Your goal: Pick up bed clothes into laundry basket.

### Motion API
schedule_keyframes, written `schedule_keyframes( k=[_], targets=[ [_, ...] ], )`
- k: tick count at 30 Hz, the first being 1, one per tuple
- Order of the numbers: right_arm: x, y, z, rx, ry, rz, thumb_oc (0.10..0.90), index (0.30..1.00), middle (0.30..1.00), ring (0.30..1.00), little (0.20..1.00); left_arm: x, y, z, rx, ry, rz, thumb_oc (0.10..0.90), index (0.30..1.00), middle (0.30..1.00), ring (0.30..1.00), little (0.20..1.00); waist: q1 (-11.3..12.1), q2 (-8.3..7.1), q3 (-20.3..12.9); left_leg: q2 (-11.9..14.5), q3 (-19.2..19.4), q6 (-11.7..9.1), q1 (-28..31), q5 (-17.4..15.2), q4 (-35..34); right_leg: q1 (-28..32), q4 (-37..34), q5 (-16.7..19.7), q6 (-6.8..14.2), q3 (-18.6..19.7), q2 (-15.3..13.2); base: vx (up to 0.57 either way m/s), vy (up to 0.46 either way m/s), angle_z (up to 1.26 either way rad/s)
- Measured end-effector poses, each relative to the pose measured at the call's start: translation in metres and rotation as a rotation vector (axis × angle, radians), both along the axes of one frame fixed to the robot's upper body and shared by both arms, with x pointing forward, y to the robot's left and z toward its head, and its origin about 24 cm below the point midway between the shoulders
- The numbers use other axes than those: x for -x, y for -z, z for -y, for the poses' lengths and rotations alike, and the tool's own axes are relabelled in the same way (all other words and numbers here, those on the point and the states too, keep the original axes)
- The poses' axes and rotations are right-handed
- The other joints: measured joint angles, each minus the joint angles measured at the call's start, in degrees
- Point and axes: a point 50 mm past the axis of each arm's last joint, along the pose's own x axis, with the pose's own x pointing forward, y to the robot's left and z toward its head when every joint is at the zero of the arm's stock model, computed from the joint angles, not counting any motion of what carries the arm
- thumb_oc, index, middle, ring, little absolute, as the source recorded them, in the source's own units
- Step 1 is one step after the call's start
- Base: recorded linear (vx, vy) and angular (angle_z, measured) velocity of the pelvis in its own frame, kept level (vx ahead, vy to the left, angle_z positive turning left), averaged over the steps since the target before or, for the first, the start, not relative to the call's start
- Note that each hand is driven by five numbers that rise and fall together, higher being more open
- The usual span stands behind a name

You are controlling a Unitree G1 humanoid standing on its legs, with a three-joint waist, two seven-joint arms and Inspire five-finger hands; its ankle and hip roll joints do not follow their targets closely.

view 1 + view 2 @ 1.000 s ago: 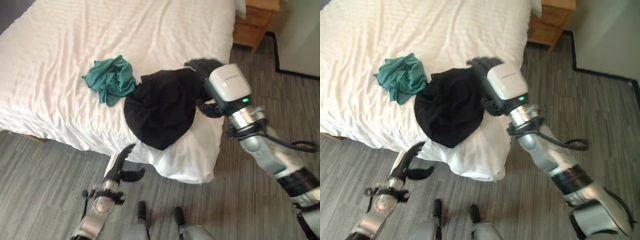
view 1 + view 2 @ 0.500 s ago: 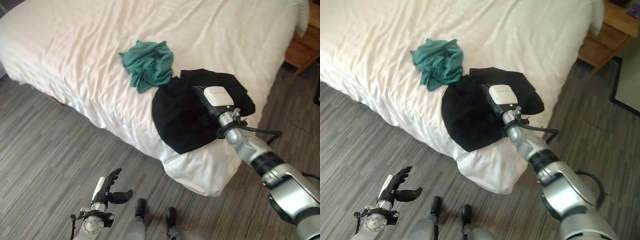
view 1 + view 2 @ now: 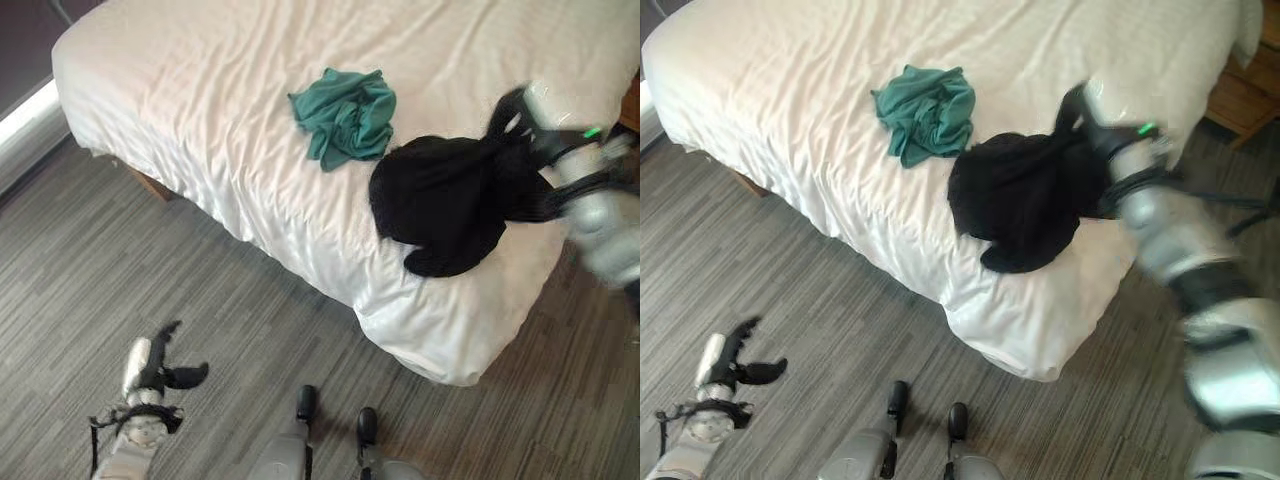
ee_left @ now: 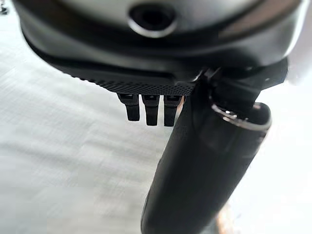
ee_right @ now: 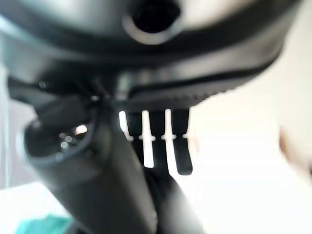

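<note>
1. A black garment (image 3: 445, 205) lies bunched near the foot corner of a bed (image 3: 200, 110) with white sheets, part of it drooping toward the bed's near edge. It appears gathered into a lump, with its far side drawn up where the robot's right hand meets it, probably so it can be lifted in one piece.

2. A crumpled teal garment (image 3: 345, 115) sits on the sheet just beside the black one, further from the corner and not touched by either hand.

3. The right hand (image 3: 1080, 110) reaches in from the bed's side edge, at the gathered top of the black garment. The arm is blurred, and the wrist view shows the fingers against the light sheet, but the hand is closing and grips the cloth.

4. The left hand (image 3: 150, 365) hangs low over the grey plank floor (image 3: 150, 270), well apart from the bed. Its fingers are straight and relaxed, thumb standing out, holding nothing.

5. Both garments are on the bed, so neither is picked up yet.
</note>
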Motion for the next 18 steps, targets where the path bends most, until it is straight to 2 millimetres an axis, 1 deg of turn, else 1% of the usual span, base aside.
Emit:
schedule_keyframes(
  k=[1, 2, 3, 4, 5, 6, 7, 8, 9, 10, 11, 12, 13, 14, 15, 16, 17, 18],
  targets=[
    [0.018, -0.02, 0.009, 0.063, 0.035, 0.044, 0.4, 0.3, 0.3, 0.3, 0.3, -0.003, -0.016, -0.01, -0.039, -0.016, 0.046, 0.8, 0.9, 0.9, 0.9, 0.9, -0.7, -0.1, -0.1, -0.1, 0.4, 0.2, 1.0, -0.2, 0.0, 0.8, 0.0, -0.1, 0.1, 0.4, -0.2, 0.06, 0.019, -0.14],
    [0.035, -0.039, 0.015, 0.111, 0.064, 0.091, 0.4, 0.3, 0.3, 0.3, 0.3, -0.003, -0.031, -0.02, -0.069, -0.042, 0.098, 0.8, 0.9, 0.9, 0.9, 0.9, -2.1, -0.1, -0.1, -0.3, 0.5, 0.5, 1.5, -0.4, 0.0, 1.2, 0.0, -0.2, 0.3, 0.4, -0.3, 0.11, 0.003, -0.1],
    [0.057, -0.053, 0.02, 0.134, 0.077, 0.159, 0.4, 0.3, 0.3, 0.3, 0.3, -0.003, -0.05, -0.03, -0.118, -0.073, 0.162, 0.8, 0.9, 0.9, 0.9, 0.9, -3.5, -0.16, -0.2, -0.3, 1.0, 0.8, 2.0, -0.6, 0.0, 1.6, 0.0, -0.3, 0.5, 0.5, -0.4, 0.06, -0.006, -0.07],
    [0.066, -0.055, 0.023, 0.122, 0.077, 0.198, 0.4, 0.3, 0.3, 0.3, 0.3, -0.002, -0.061, -0.036, -0.139, -0.096, 0.203, 0.8, 0.9, 0.9, 0.9, 0.9, -4.6, -0.45, -0.4, -0.3, 1.5, 0.9, 2.2, -0.7, 0.0, 1.8, 0.0, -0.4, 0.6, 0.6, -0.4, 0.07, -0.014, -0.15],
    [0.083, -0.056, 0.031, 0.051, 0.062, 0.292, 0.4, 0.3, 0.3, 0.3, 0.3, -0.001, -0.082, -0.045, -0.183, -0.143, 0.283, 0.8, 0.9, 0.9, 0.9, 0.9, -6.0, -0.98, -1.5, -0.3, 1.8, 1.2, 2.4, -0.9, 0.0, 1.8, 0.0, -0.6, 0.8, 0.7, -0.5, 0.04, -0.008, -0.21],
    [0.089, -0.052, 0.038, 0.011, 0.069, 0.322, 0.4, 0.3, 0.3, 0.3, 0.3, -0.003, -0.09, -0.048, -0.203, -0.164, 0.32, 0.8, 0.9, 0.9, 0.9, 0.9, -7.1, -1.13, -2.2, -0.3, 2.2, 1.2, 2.5, -1.2, 0.0, 1.8, 0.0, -0.6, 0.8, 1.1, -0.5, 0.06, -0.003, -0.26],
    [0.096, -0.046, 0.051, -0.022, 0.105, 0.327, 0.4, 0.3, 0.3, 0.3, 0.3, -0.007, -0.102, -0.05, -0.236, -0.166, 0.361, 0.8, 0.9, 0.9, 0.9, 0.9, -8.4, -0.96, -3.1, -0.4, 2.7, 1.3, 2.8, -1.5, 0.0, 1.7, 0.0, -0.7, 0.9, 1.7, -0.6, 0.05, 0.014, -0.24],
    [0.107, -0.039, 0.063, -0.055, 0.142, 0.34, 0.4, 0.3, 0.3, 0.3, 0.3, -0.012, -0.113, -0.047, -0.256, -0.15, 0.386, 0.8, 0.9, 0.9, 0.9, 0.9, -8.6, -1.27, -3.5, -0.4, 3.2, 1.3, 2.7, -1.7, 0.0, 1.7, 0.1, -0.7, 0.9, 2.1, -0.6, 0.03, 0.039, -0.3],
    [0.122, -0.009, 0.088, -0.156, 0.217, 0.325, 0.4, 0.3, 0.3, 0.3, 0.3, -0.016, -0.134, -0.043, -0.328, -0.114, 0.445, 0.8, 0.9, 0.9, 0.9, 0.9, -10.2, -2.05, -4.3, -0.3, 3.8, 1.2, 3.1, -2.0, 0.0, 1.3, 0.0, -0.8, 0.9, 2.9, -0.4, 0.04, 0.038, -0.25],
    [0.123, 0.006, 0.096, -0.198, 0.249, 0.303, 0.4, 0.3, 0.3, 0.3, 0.3, -0.017, -0.139, -0.043, -0.361, -0.109, 0.453, 0.8, 0.9, 0.9, 0.9, 0.9, -11.2, -2.19, -5.1, -0.3, 4.4, 1.1, 3.1, -2.2, 0.0, 1.1, 0.0, -0.9, 1.1, 3.8, -0.5, 0.04, 0.046, -0.36],
    [0.136, 0.039, 0.113, -0.287, 0.318, 0.268, 0.4, 0.3, 0.3, 0.3, 0.3, -0.026, -0.15, -0.04, -0.417, -0.084, 0.459, 0.8, 0.9, 0.9, 0.9, 0.9, -10.9, -2.52, -6.2, -0.1, 5.3, 1.3, 3.1, -2.5, 0.0, 1.0, 0.1, -1.1, 1.3, 4.5, -0.4, 0.05, 0.037, -0.57],
    [0.14, 0.069, 0.124, -0.346, 0.392, 0.187, 0.4, 0.3, 0.3, 0.3, 0.3, -0.031, -0.155, -0.038, -0.44, -0.076, 0.467, 0.8, 0.9, 0.9, 0.9, 0.9, -12.4, -2.61, -6.6, -0.1, 7.1, 0.9, 3.7, -3.1, 0.0, 0.2, 0.1, -1.0, 1.3, 6.7, -0.3, 0.02, 0.036, -0.67],
    [0.147, 0.1, 0.132, -0.412, 0.44, 0.132, 0.4, 0.3, 0.3, 0.3, 0.3, -0.043, -0.158, -0.032, -0.432, -0.084, 0.487, 0.8, 0.9, 0.9, 0.9, 0.9, -13.3, -2.12, -7.2, -0.1, 8.4, 0.9, 4.0, -3.1, 0.0, 0.2, 0.5, -0.8, 1.5, 8.0, -0.4, 0.01, 0.047, -0.91],
    [0.145, 0.136, 0.135, -0.499, 0.492, 0.043, 0.4, 0.3, 0.3, 0.3, 0.3, -0.05, -0.161, -0.032, -0.442, -0.084, 0.48, 0.8, 0.9, 0.9, 0.9, 0.9, -13.4, -2.24, -7.5, 0.0, 10.1, 1.3, 4.4, -3.4, 0.0, 0.2, 0.2, -0.2, 2.0, 9.0, -0.4, 0.01, 0.032, -0.93],
    [0.149, 0.167, 0.137, -0.522, 0.541, -0.092, 0.4, 0.3, 0.3, 0.3, 0.3, -0.059, -0.164, -0.031, -0.454, -0.084, 0.468, 0.8, 0.9, 0.9, 0.9, 0.9, -16.0, -1.36, -7.5, -0.1, 12.0, 1.3, 4.4, -3.8, 0.0, -0.9, 0.0, 0.0, 1.9, 11.2, -0.5, 0.02, 0.065, -1.0],
    [0.153, 0.191, 0.136, -0.571, 0.573, -0.167, 0.4, 0.3, 0.3, 0.3, 0.3, -0.066, -0.166, -0.032, -0.474, -0.085, 0.449, 0.8, 0.9, 0.9, 0.9, 0.9, -17.0, -0.77, -7.5, -0.1, 13.1, 1.5, 4.2, -3.9, -0.1, -1.3, 0.1, 0.5, 2.0, 11.7, -0.6, 0.03, 0.042, -0.79],
    [0.159, 0.206, 0.136, -0.588, 0.599, -0.223, 0.4, 0.3, 0.3, 0.3, 0.3, -0.069, -0.166, -0.032, -0.479, -0.089, 0.443, 0.8, 0.9, 0.9, 0.9, 0.9, -18.4, -0.43, -7.6, -0.1, 13.8, 1.3, 4.2, -4.2, -0.1, -1.9, 0.0, 0.5, 2.1, 12.8, -0.6, 0.03, 0.041, -0.6],
    [0.173, 0.234, 0.138, -0.633, 0.653, -0.299, 0.4, 0.3, 0.3, 0.3, 0.3, -0.079, -0.165, -0.032, -0.502, -0.086, 0.407, 0.8, 0.9, 0.9, 0.9, 0.9, -19.9, 0.4, -7.6, 0.0, 14.7, 1.3, 4.2, -4.3, -0.1, -2.3, 0.0, 0.6, 2.4, 13.6, -0.5, 0.01, 0.005, -0.47]
  ],
)
